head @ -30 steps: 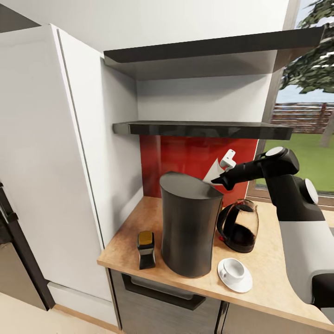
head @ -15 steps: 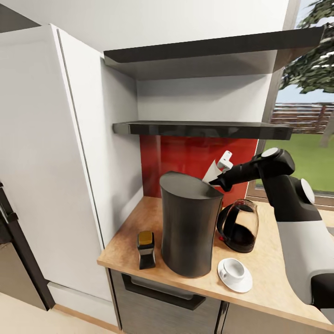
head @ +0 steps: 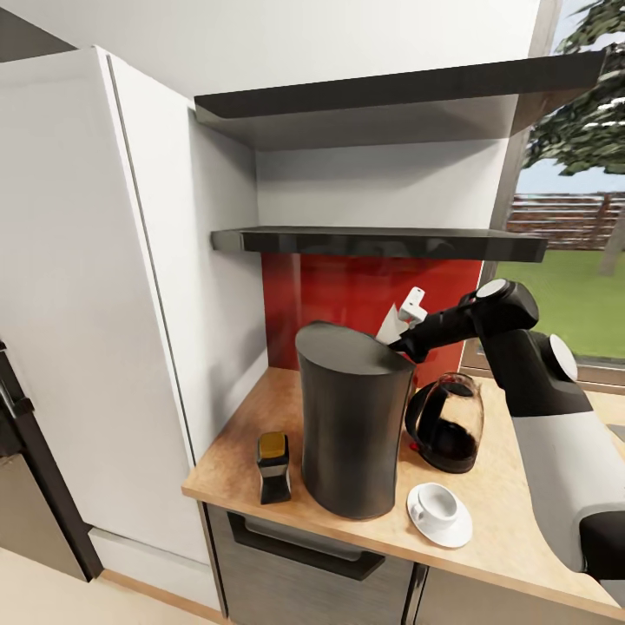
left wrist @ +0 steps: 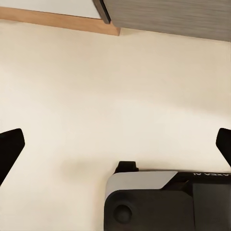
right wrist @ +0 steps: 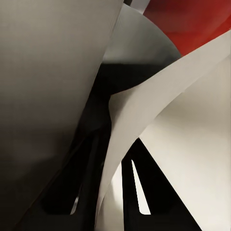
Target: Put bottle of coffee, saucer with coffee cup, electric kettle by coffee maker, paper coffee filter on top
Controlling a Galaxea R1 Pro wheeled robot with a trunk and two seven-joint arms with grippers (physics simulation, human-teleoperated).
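Head view: right end effector [head: 401,340] grips paper coffee filter [head: 392,325] at coffee maker [head: 351,417] rear rim.
Left end effector [left wrist: 115,144]: spread wide above floor [left wrist: 96,86].
Kettle [head: 447,423]: beside coffee maker.

On the countertop [head: 234,451] — bottle [head: 273,467] left of coffee maker [head: 351,421]; kettle [head: 447,423] right, cup [head: 434,505] on saucer [head: 453,529] before it.

Black right arm [head: 473,317] with white round caps, grey-white forearm.

Dark grey coffee maker [head: 351,417], white paper filter [head: 392,325], red backsplash [head: 347,291].
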